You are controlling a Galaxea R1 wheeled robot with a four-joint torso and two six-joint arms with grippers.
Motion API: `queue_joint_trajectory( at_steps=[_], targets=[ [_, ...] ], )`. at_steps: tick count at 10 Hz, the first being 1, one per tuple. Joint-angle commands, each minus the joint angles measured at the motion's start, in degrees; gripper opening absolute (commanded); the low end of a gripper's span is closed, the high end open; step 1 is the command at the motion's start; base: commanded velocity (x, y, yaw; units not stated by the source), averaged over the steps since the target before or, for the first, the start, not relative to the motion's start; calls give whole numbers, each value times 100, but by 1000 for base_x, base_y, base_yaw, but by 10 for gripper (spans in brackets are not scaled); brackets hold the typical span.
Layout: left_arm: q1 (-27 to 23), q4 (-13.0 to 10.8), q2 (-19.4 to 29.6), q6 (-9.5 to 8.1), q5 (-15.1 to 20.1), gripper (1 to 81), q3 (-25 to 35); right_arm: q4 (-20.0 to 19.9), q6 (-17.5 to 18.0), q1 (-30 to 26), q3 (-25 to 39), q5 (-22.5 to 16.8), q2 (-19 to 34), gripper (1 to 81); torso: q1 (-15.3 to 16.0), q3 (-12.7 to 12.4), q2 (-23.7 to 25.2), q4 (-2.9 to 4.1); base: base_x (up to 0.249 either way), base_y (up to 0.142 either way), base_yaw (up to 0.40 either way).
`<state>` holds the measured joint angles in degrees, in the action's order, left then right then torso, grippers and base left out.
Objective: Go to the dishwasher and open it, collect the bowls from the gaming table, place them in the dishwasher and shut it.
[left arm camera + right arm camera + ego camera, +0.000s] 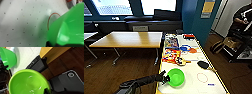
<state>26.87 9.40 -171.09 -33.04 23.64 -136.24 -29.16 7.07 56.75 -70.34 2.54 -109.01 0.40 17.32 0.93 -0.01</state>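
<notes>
Glossy plastic bowls (28,83); smooth perforated white gaming table (25,22)

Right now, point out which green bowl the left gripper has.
The tilted bowl above the near end of the gaming table, its rim in the left gripper. The other bowl faces up, close to the right wrist camera.

Office break/lounge area. Cues: blue walls, dark bench seat (151,18) under big windows (134,6) at the far side, wood-top table (129,38) on metal legs at left, dark wood floor (121,72), long white gaming table (194,82) with yellow edge and printed markings at right. Notice (208,7) on the far-right wall.
</notes>
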Motion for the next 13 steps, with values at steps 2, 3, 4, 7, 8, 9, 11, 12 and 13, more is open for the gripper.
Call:
queue_joint_trajectory(
  at_steps=[2,3,4,7,8,9,11,12,13],
  targets=[
    [-494,-8,57,271,212,10,219,-2,-13,-405,30,-350,219,10,0,2,0,0,0,0,0],
    [-520,1,180,271,203,10,458,-2,-13,-405,30,-341,219,10,0,0,0,0,0,0,0],
    [-572,1,339,271,150,10,765,-2,-13,-405,39,-350,219,10,0,0,0,0,0,0,0],
    [-801,-8,1165,254,-87,10,2119,16,-21,-449,250,-341,298,10,0,2,0,0,0,0,0],
    [-836,-8,1478,245,-122,10,2572,24,-22,-457,329,-333,350,10,0,2,0,0,0,0,0],
    [-845,-17,1794,228,-236,10,2960,24,-22,-457,390,-333,385,10,2,2,0,0,0,0,0],
    [-854,-8,2271,227,-254,10,3559,24,-22,-457,469,-333,421,10,2,-222,0,0,0,0,0],
    [-854,-17,2482,227,-333,10,3823,24,-30,-458,513,-333,430,10,2,-319,0,0,0,0,0],
    [-854,-17,2640,227,-404,10,4024,24,-30,-457,522,-341,430,10,5,-426,-2,0,0,0,0]
  ],
)
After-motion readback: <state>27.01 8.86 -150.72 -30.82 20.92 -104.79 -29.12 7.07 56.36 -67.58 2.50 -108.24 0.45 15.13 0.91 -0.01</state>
